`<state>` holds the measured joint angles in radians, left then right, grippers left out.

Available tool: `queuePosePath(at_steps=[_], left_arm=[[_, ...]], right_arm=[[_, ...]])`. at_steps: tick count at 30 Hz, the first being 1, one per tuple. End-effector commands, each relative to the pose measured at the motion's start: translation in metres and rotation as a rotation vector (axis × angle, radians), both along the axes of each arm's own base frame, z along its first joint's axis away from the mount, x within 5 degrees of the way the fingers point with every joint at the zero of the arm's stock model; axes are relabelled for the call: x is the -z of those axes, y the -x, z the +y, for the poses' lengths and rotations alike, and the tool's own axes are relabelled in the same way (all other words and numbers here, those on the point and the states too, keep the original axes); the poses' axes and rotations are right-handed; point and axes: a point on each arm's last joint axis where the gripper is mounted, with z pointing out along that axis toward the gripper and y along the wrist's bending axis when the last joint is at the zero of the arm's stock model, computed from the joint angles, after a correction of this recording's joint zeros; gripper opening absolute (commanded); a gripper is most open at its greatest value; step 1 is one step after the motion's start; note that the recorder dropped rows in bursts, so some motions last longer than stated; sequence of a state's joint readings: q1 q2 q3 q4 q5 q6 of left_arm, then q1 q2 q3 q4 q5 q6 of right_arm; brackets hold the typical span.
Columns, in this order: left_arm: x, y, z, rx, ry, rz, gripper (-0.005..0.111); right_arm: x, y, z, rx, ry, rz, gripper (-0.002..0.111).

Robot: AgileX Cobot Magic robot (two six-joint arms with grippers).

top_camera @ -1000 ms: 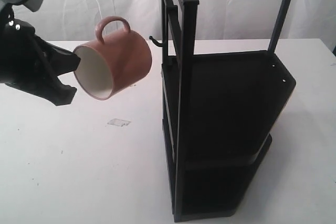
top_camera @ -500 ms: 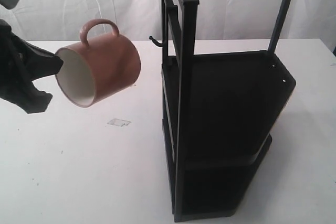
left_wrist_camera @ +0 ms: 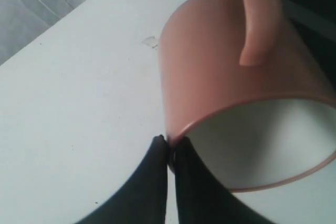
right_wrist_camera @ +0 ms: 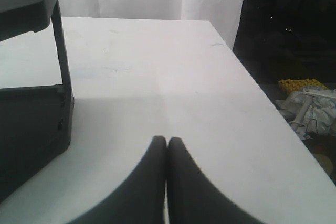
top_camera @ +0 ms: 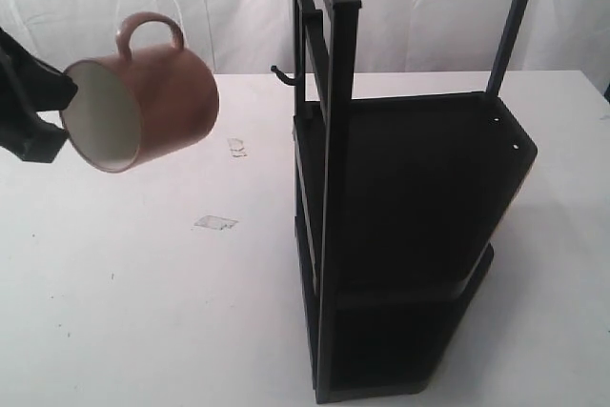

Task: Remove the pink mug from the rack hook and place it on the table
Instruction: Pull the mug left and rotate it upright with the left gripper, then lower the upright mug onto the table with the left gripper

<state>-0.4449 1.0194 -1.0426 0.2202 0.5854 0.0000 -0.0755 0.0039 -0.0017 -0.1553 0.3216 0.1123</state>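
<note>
The pink mug (top_camera: 148,97) hangs in the air at the left, tipped on its side with its cream inside facing left and its handle up. My left gripper (top_camera: 59,102) is shut on its rim; in the left wrist view the two black fingers (left_wrist_camera: 169,148) pinch the rim of the pink mug (left_wrist_camera: 226,72). The rack hook (top_camera: 282,74) juts bare from the black rack's post, well right of the mug. Below lies the white table (top_camera: 143,312). My right gripper (right_wrist_camera: 167,141) is shut on nothing above the table (right_wrist_camera: 157,77); it does not show in the exterior view.
The tall black rack (top_camera: 400,226) with its shelves fills the middle and right; one corner of the rack (right_wrist_camera: 31,103) shows in the right wrist view. A small scuff mark (top_camera: 215,222) lies on the table under the mug. The table's edge (right_wrist_camera: 273,108) drops off beside the right gripper.
My left gripper has carried the mug further left and slightly up, away from the hook and rack. The right side looks unchanged.
</note>
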Motion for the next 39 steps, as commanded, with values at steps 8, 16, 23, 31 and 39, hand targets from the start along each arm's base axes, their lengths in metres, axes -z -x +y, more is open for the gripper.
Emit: queuePosePath(at_steps=[8,16,23,31,39], left_arm=[[0.033,-0.028,-0.010,-0.070,-0.052,0.187,0.000],[0.021,-0.042,-0.011,-0.099,-0.133,0.229,0.000],[0.041,-0.091,-0.032,-0.086,-0.279,0.433,0.000],[0.078,-0.138,-0.055,-0.026,-0.393,0.581,0.000],[0.091,-0.163,-0.071,0.024,-0.394,0.652,0.000]], right_arm=[[0.000,0.000,0.000,0.004,0.001,-0.010,0.000],[0.000,0.000,0.000,0.004,0.001,-0.010,0.000],[0.000,0.000,0.000,0.004,0.001,-0.010,0.000],[0.000,0.000,0.000,0.004,0.001,-0.010,0.000],[0.000,0.000,0.000,0.004,0.001,-0.010,0.000]])
